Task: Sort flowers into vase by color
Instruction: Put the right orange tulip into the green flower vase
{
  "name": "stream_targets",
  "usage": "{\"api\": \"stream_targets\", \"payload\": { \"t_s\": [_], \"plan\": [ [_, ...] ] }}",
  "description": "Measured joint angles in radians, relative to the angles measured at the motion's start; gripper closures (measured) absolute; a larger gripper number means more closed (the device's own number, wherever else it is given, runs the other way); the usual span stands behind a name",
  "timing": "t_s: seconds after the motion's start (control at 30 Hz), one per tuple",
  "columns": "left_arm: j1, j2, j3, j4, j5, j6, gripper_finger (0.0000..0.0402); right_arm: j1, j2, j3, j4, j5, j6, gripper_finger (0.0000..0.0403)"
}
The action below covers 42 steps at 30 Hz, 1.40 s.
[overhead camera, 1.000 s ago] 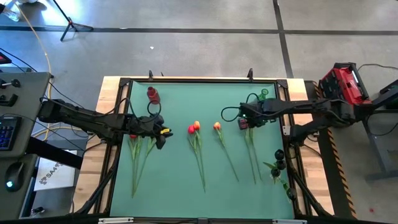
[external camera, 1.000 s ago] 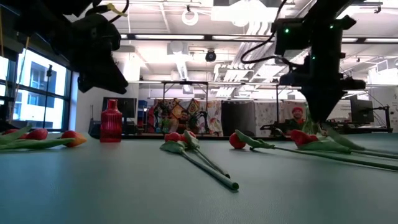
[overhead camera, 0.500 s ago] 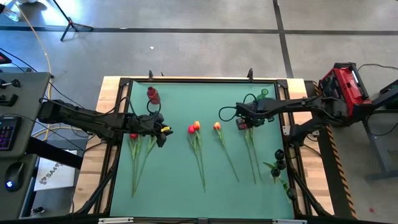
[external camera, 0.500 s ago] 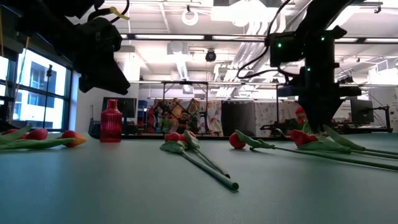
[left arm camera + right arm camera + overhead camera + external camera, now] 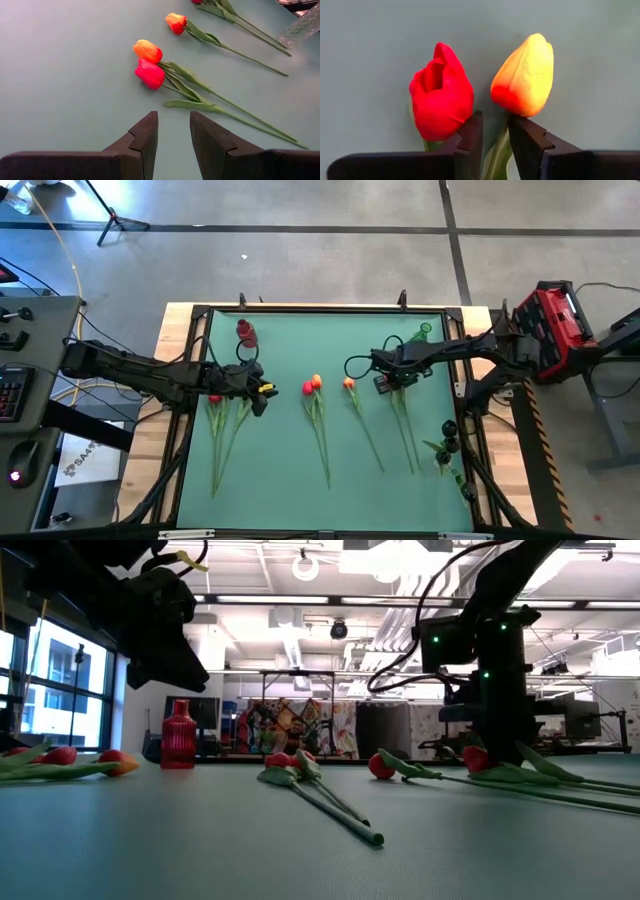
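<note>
Tulips lie flat on the green mat in groups. A red and an orange head [image 5: 311, 386] lie mid-table, with a single orange one [image 5: 349, 383] beside them and a pair [image 5: 216, 420] at the left. A red head [image 5: 442, 92] and an orange-yellow head [image 5: 525, 75] lie at my right gripper [image 5: 495, 132]. That gripper is low on the mat [image 5: 495, 745], narrowly open, with a green stem [image 5: 497, 150] in the gap. My left gripper [image 5: 173, 131] is open and hovers left of centre [image 5: 262, 392]. The red vase [image 5: 245, 332] stands near the far edge. My right gripper comes down from above with its fingers [image 5: 470, 132] on either side of a green stem [image 5: 497, 150] just below the two heads. I cannot tell whether they touch it. The tulips lie on the mat.
A green vase [image 5: 423, 331] stands at the far right of the mat. A clear glass vessel [image 5: 305, 25] shows in the left wrist view. Dark small objects with a leafy stem [image 5: 447, 442] sit by the right rail. A raised frame [image 5: 190, 420] borders the mat.
My right gripper has moved a little toward the table's left and come down, ending low over the two tulip heads at the right. The left arm and the other tulips have kept still.
</note>
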State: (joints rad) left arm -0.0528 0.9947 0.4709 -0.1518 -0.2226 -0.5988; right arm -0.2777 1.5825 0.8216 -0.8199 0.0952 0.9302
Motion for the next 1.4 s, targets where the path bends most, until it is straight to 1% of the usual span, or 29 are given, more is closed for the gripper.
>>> {"api": "stream_targets", "payload": {
  "t_s": [0.07, 0.2, 0.27, 0.33, 0.43, 0.57, 0.63, 0.9, 1.03, 1.13, 1.27, 1.4],
  "plan": [
    [0.000, 0.000, 0.000, 0.000, 0.000, 0.000, 0.0298, -0.005, 0.008, 0.000, 0.003, -0.010, -0.014, 0.0341],
    [0.000, 0.000, 0.000, 0.000, 0.000, 0.000, 0.0298, -0.021, 0.014, 0.000, 0.002, -0.010, -0.020, 0.0392],
    [0.000, 0.000, 0.000, 0.000, 0.000, 0.000, 0.0298, -0.027, 0.014, 0.000, 0.002, -0.020, -0.029, 0.0395],
    [0.000, 0.000, 0.000, 0.000, 0.001, -0.002, 0.0298, -0.032, 0.013, 0.002, 0.001, -0.054, -0.050, 0.0393],
    [0.000, 0.000, 0.000, 0.000, 0.011, -0.019, 0.0298, -0.024, -0.006, 0.021, 0.000, -0.098, -0.067, 0.0400],
    [-0.003, 0.000, 0.000, 0.000, 0.031, -0.028, 0.0298, -0.007, -0.058, 0.070, -0.002, -0.080, -0.052, 0.0400],
    [-0.003, 0.000, 0.000, 0.000, 0.039, -0.028, 0.0298, -0.002, -0.089, 0.103, -0.009, -0.031, -0.048, 0.0401],
    [-0.003, 0.000, 0.000, -0.001, 0.093, -0.014, 0.0298, 0.006, -0.192, 0.275, -0.094, 0.258, -0.040, 0.0402],
    [-0.002, 0.000, 0.000, -0.003, 0.129, 0.029, 0.0298, 0.006, -0.215, 0.372, -0.093, 0.395, -0.026, 0.0402],
    [-0.002, 0.000, 0.000, -0.007, 0.145, 0.042, 0.0298, 0.008, -0.216, 0.450, -0.085, 0.477, -0.026, 0.0402],
    [0.005, 0.000, 0.000, -0.008, 0.161, 0.089, 0.0298, 0.020, -0.216, 0.551, -0.082, 0.613, -0.101, 0.0403],
    [0.039, 0.000, 0.000, -0.007, 0.159, 0.098, 0.0298, 0.014, -0.216, 0.662, -0.178, 0.809, -0.177, 0.0403]
  ]
}}
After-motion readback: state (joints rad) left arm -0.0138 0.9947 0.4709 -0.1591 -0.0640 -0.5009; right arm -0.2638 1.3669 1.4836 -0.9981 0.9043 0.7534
